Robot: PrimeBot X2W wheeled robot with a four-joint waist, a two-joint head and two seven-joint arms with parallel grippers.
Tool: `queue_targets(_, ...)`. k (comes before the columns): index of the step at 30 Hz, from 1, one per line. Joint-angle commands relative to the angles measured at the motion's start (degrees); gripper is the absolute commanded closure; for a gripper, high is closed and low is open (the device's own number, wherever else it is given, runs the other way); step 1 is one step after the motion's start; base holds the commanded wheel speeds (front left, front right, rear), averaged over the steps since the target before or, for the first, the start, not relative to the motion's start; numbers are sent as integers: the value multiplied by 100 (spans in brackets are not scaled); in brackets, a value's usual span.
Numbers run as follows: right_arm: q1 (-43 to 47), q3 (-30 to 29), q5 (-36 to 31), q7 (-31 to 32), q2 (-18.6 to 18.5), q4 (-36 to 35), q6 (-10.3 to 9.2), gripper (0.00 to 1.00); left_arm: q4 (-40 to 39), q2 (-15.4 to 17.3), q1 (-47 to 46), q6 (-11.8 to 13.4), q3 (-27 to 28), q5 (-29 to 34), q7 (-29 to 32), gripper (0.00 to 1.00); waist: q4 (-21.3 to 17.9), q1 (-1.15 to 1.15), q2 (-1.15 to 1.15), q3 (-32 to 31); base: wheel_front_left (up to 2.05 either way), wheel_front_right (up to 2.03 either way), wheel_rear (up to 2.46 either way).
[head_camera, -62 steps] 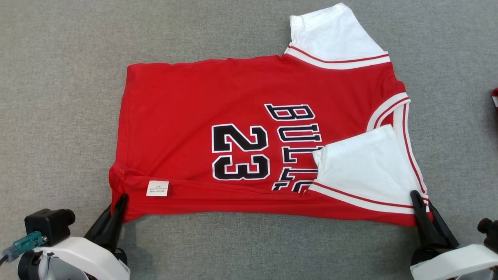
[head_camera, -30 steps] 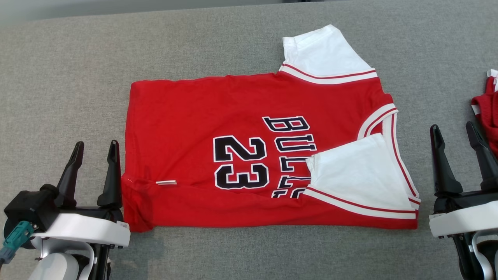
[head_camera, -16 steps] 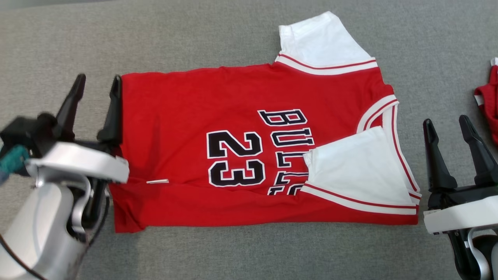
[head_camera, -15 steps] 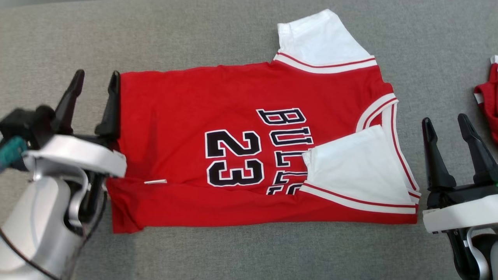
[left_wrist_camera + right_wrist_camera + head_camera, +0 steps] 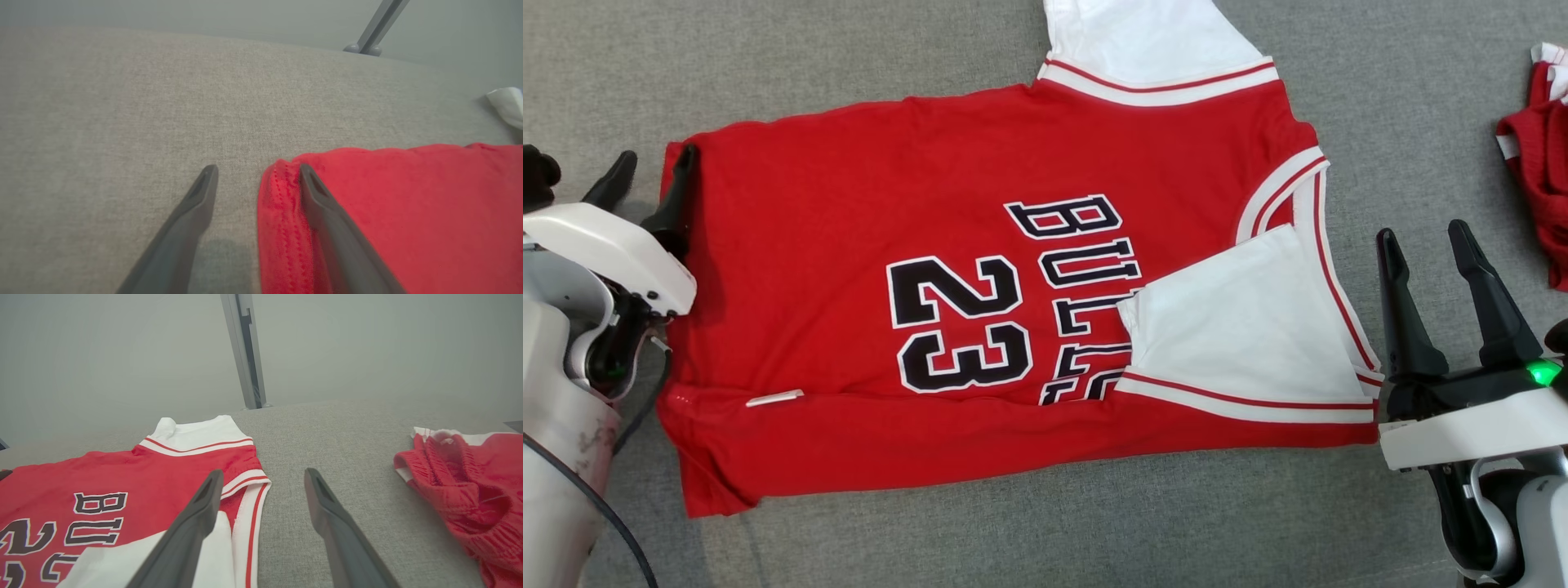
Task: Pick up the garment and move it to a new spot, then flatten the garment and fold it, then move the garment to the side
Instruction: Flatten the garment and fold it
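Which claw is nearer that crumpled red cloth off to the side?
Right. The right claw sits between the jersey and the crumpled red cloth; the left claw straddles the jersey's hem at the opposite end.

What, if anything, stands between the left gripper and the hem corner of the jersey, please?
Nothing visible does. The open left gripper straddles the garment at its hem corner, one finger over the red cloth, the other over the bare grey surface. The other red clothing lies well away, beyond the right gripper.
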Motion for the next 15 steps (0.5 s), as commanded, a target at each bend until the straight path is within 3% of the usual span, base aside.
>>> queue_targets(1,-83,-11,18,-58,-13,15,-2,0,109,27,-140,-57,-25,-51,40,0,-39,0,0,74,0,0,0)
queue_targets(4,-179,-13,63,-81,-38,64,-2,0,378,-12,-243,-163,-171,-193,308,2,-63,0,0,144,0,0,0)
queue_targets(5,-221,-25,66,-78,-67,81,-2,0,429,-21,-263,-173,-218,-238,369,42,-67,0,0,163,0,0,0)
queue_targets(6,-275,-46,81,-71,-106,96,-2,0,459,-21,-288,-194,-272,-272,421,96,-67,0,0,183,0,0,0)
queue_targets(7,-337,-57,105,-48,-136,112,-2,0,479,-13,-304,-208,-347,-285,493,100,-69,0,0,202,0,0,0)
queue_targets(13,-1206,-199,358,167,-644,380,-2,0,420,91,-521,-205,-573,-291,361,100,-42,0,0,318,0,0,0)
queue_targets(15,-1894,-218,598,423,-1049,822,-2,0,336,48,-702,-208,-675,-325,306,100,89,0,0,427,0,0,0)
